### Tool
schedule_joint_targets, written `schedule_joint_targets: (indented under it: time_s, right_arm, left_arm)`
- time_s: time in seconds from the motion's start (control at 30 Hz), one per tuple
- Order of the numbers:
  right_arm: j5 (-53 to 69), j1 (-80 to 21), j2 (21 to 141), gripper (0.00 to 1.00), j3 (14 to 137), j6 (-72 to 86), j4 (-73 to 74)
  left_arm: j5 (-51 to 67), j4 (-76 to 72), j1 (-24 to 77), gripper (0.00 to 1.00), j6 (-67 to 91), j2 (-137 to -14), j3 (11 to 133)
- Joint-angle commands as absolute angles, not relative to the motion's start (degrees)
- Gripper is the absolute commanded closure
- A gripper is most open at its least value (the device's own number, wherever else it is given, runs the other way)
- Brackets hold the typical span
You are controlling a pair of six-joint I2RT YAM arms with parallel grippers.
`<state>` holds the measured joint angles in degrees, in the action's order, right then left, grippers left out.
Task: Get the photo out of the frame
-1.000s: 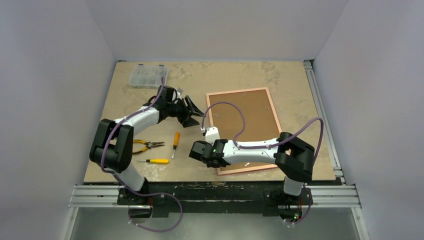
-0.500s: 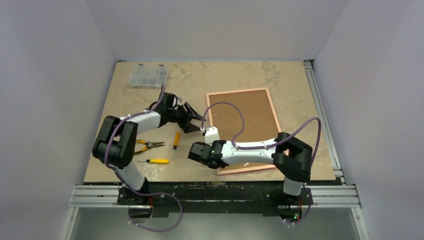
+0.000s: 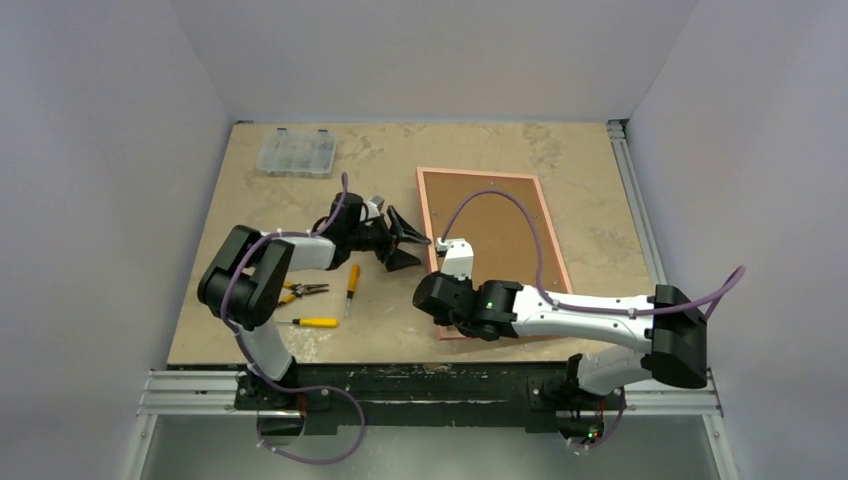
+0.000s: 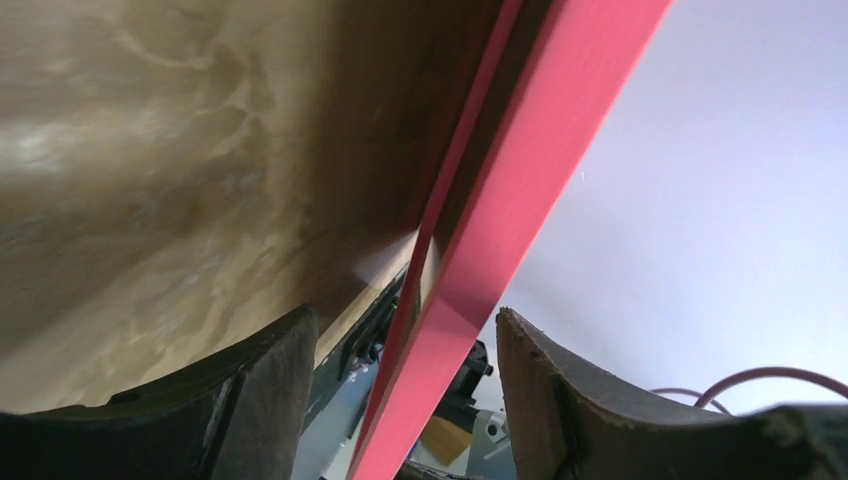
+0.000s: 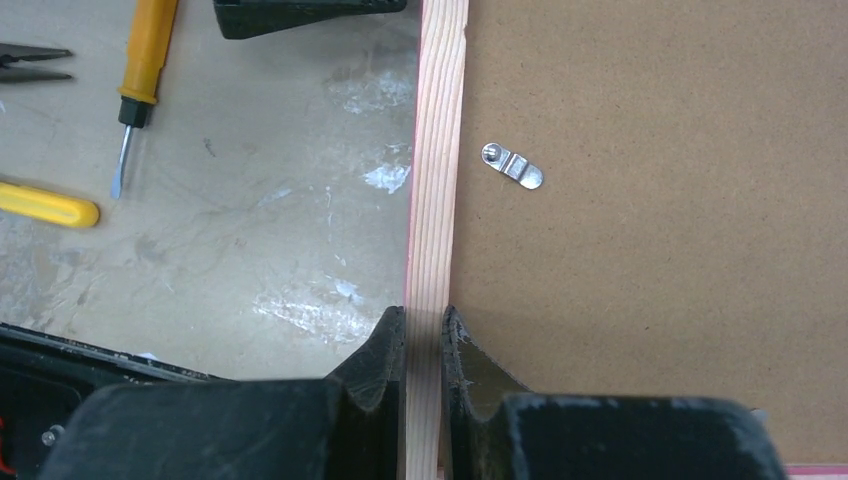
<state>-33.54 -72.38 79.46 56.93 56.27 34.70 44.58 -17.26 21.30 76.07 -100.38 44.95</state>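
Note:
The pink frame point(image 3: 426, 205) is face down at centre right, its left side lifted off the table. The photo shows only its plain brown board back point(image 3: 497, 243), still inside the frame; its print side is hidden. My right gripper point(image 3: 452, 300) is shut on the frame's left rail near the near corner. The right wrist view shows its fingers point(image 5: 388, 352) pinching the pale rail point(image 5: 438, 150) beside the board point(image 5: 660, 230). My left gripper point(image 3: 418, 248) is open at the rail's middle. In the left wrist view the pink rail point(image 4: 500, 200) runs between its spread fingers point(image 4: 265, 395), untouched.
A metal turn clip point(image 5: 512, 165) sits on the board near the rail. Pliers point(image 3: 300, 290), an orange screwdriver point(image 3: 351, 283) and a yellow screwdriver point(image 3: 315, 322) lie left of the frame. A clear parts box point(image 3: 294, 152) is at the back left.
The frame has shifted away and turned slightly. The right arm's elbow swung out to the right, its gripper still on the left rail. The left gripper moved right, up to the rail.

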Motion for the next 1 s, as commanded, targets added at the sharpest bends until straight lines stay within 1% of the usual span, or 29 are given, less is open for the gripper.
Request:
schedule_joint_targets:
  time_s: [0.0,0.13,0.27,0.4,0.5,0.67,0.77,0.8,0.87,0.93,0.97]
  right_arm:
    - [-35.3,-72.1,76.2,1.00,55.8,55.6,29.1]
    - [-34.8,-72.0,75.6,1.00,55.3,55.6,28.3]
    - [-33.8,-72.0,75.6,1.00,55.3,55.1,27.1]
    - [-32.9,-72.0,75.9,1.00,56.1,54.3,26.4]
    - [-32.7,-72.0,76.2,1.00,56.8,54.1,27.2]
    - [-35.0,-72.0,77.3,1.00,59.6,54.3,33.1]
    - [-35.9,-72.2,78.9,1.00,62.5,54.3,38.4]
    - [-36.2,-72.2,79.5,0.93,63.6,54.2,40.3]
    - [-37.7,-72.4,81.2,0.75,66.3,54.4,44.5]
    - [-40.0,-72.9,83.5,0.59,70.3,54.7,49.3]
    - [-41.0,-73.1,85.0,0.52,72.4,55.2,52.2]
  left_arm:
    - [47.2,-33.3,24.1,0.36,81.4,-102.0,43.2]
    - [46.2,-37.1,24.2,0.36,82.2,-101.2,41.7]
    - [46.0,-33.6,25.5,0.36,79.0,-100.7,43.4]
    - [45.4,-30.0,27.1,0.41,76.2,-100.9,45.1]
    - [45.2,-27.2,27.2,0.52,73.9,-100.2,46.2]
    - [43.5,-17.3,27.2,0.76,66.6,-96.5,49.2]
    - [42.6,-12.9,27.5,0.85,63.2,-94.1,50.8]
    - [42.3,-11.7,27.6,0.87,62.2,-93.4,51.4]
    - [42.0,-10.0,27.8,0.93,60.9,-92.3,52.1]
    - [41.8,-8.9,28.0,0.96,60.2,-91.2,52.3]
    - [41.7,-8.6,28.2,0.97,60.0,-90.8,52.3]
